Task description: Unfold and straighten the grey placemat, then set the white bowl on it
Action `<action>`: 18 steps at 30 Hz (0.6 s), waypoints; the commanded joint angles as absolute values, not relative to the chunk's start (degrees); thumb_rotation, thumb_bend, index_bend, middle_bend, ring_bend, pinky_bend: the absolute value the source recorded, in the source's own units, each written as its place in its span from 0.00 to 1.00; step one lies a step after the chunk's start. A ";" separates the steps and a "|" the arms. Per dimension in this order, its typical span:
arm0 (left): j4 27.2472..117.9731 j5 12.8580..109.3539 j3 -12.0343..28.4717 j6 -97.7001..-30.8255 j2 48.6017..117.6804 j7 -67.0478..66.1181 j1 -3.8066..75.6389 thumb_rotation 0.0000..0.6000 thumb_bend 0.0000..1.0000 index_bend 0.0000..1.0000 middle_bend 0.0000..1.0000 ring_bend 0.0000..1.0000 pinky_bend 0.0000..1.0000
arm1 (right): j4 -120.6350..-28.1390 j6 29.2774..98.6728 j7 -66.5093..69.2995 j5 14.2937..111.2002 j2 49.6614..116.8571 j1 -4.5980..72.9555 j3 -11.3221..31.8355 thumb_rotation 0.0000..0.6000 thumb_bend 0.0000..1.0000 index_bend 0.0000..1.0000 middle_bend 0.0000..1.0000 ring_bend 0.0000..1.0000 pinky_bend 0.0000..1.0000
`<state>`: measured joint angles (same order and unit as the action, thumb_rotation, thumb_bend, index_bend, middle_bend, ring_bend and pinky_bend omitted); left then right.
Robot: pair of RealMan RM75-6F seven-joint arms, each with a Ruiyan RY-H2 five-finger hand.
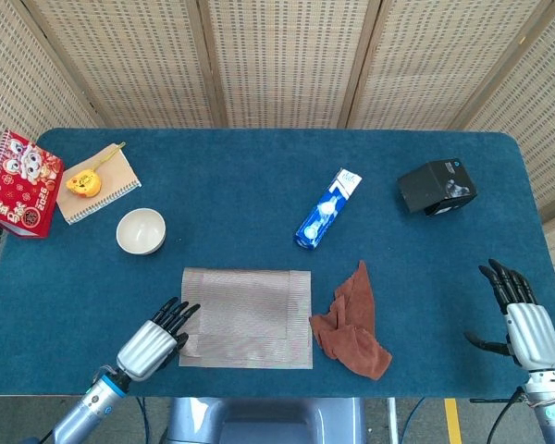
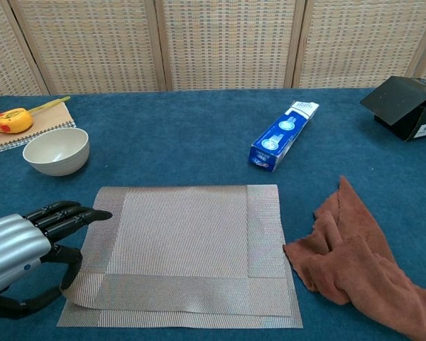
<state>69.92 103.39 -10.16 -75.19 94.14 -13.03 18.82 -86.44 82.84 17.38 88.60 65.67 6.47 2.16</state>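
Blue felt covers the table (image 1: 259, 176), with woven screens behind it. Just right of the left hand (image 2: 18, 245) lies the grey placemat (image 2: 188, 245), the biggest loose thing on the surface; its long axis runs left to right across the robot's front, and the doubled bands along its edges suggest it is folded over on itself. The left hand's fingertips (image 2: 92, 214) lie over the mat's near-left edge, thumb low at the corner, pinching the top layer against a finger. Beyond the mat's right edge, well away from that hand, is a crumpled brown cloth (image 2: 355, 259). Further off and to the right sit a black box (image 2: 406, 105) and a blue box (image 2: 280, 135). Ahead of the left hand, a little to its left, the white bowl (image 2: 55, 150) stands upright on the felt, not yet on the mat, with a notebook (image 1: 97, 182) and a yellow tape measure (image 2: 13, 118) beyond it, and a red spiral-bound book (image 1: 17, 183) furthest left. The right hand (image 1: 525, 322) hovers at the far right edge, fingers spread and empty.

The likely trouble: pulling the corner with a loose hold could drag the whole mat askew towards the cloth, or leave a layer folded, so the bowl would sit unevenly.
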 commanded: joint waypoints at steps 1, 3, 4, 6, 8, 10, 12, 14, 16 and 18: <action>71.41 103.37 -8.85 -75.89 93.36 -13.65 19.49 1.00 0.45 0.60 0.00 0.00 0.00 | -86.41 82.86 17.48 88.57 65.63 6.46 2.19 1.00 0.12 0.06 0.00 0.00 0.00; 73.24 102.93 -7.23 -76.12 92.45 -14.23 20.32 1.00 0.45 0.60 0.00 0.00 0.00 | -86.34 82.81 17.55 88.51 65.62 6.48 2.22 1.00 0.12 0.06 0.00 0.00 0.00; 74.15 102.58 -6.44 -75.98 92.00 -14.55 20.76 1.00 0.45 0.60 0.00 0.00 0.00 | -86.29 82.78 17.56 88.47 65.63 6.49 2.24 1.00 0.12 0.06 0.00 0.00 0.00; 75.99 101.48 -4.70 -75.29 91.13 -15.09 21.73 1.00 0.45 0.60 0.00 0.00 0.00 | -86.18 82.67 17.53 88.39 65.67 6.52 2.26 1.00 0.12 0.06 0.00 0.00 0.00; 77.97 99.52 -2.34 -73.87 90.19 -15.81 23.00 1.00 0.45 0.59 0.00 0.00 0.00 | -86.02 82.52 17.48 88.25 65.75 6.57 2.29 1.00 0.12 0.06 0.00 0.00 0.00; 78.97 97.92 -0.39 -72.69 89.67 -16.31 24.11 1.00 0.45 0.59 0.00 0.00 0.00 | -85.85 82.37 17.44 88.02 65.81 6.61 2.38 1.00 0.12 0.06 0.00 0.00 0.00; 79.39 96.03 1.95 -71.29 89.34 -17.06 25.45 1.00 0.45 0.59 0.00 0.00 0.00 | -85.64 82.24 17.56 87.65 65.84 6.63 2.55 1.00 0.12 0.06 0.00 0.00 0.00; 79.55 94.06 4.02 -69.63 89.19 -17.70 26.85 1.00 0.45 0.59 0.00 0.00 0.00 | -85.41 82.11 17.72 87.22 65.84 6.68 2.80 1.00 0.12 0.06 0.00 0.00 0.00; 79.14 92.18 5.89 -68.08 89.26 -18.19 28.19 1.00 0.45 0.59 0.00 0.00 0.00 | -85.20 82.02 17.83 86.94 65.87 6.72 2.97 1.00 0.12 0.06 0.00 0.00 0.00; 78.07 90.46 7.59 -66.40 89.58 -18.83 29.71 1.00 0.45 0.60 0.00 0.00 0.00 | -84.94 81.80 17.88 86.59 65.92 6.77 3.12 1.00 0.12 0.06 0.00 0.00 0.00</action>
<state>78.76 91.97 6.07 -67.88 89.52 -18.01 28.29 -85.00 81.86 17.86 86.66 65.90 6.75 3.07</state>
